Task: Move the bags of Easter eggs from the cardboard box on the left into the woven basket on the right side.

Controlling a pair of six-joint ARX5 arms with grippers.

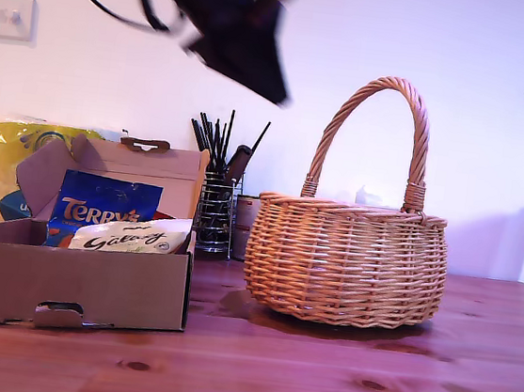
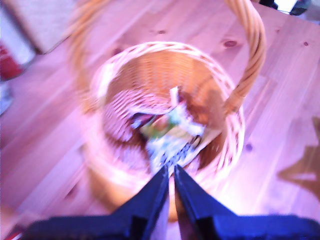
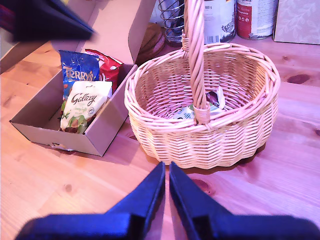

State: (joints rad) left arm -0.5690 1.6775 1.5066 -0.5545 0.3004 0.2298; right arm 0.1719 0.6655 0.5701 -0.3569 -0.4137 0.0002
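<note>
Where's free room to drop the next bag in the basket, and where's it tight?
Free: the round light-tan wicker basket's bare woven floor on the shallow brown cardboard box's side. Crowded: under the arched twisted handle, where a white-and-green crinkly pouch lies.

The cardboard box [image 1: 68, 278] is set on the table [image 1: 316, 382] at the exterior view's left, the woven basket [image 1: 344, 262] at its right, just beside it. The "Terry's" bag [image 1: 100, 208] is stood in the box, with the "Galaxy" bag [image 1: 130, 236] laid before it and another bag [image 3: 106, 64] behind. Bags are seen inside the basket. A utensil holder [image 1: 215, 211] is placed behind, between box and basket. Cans [image 3: 235, 17] are lined up behind the basket.
</note>
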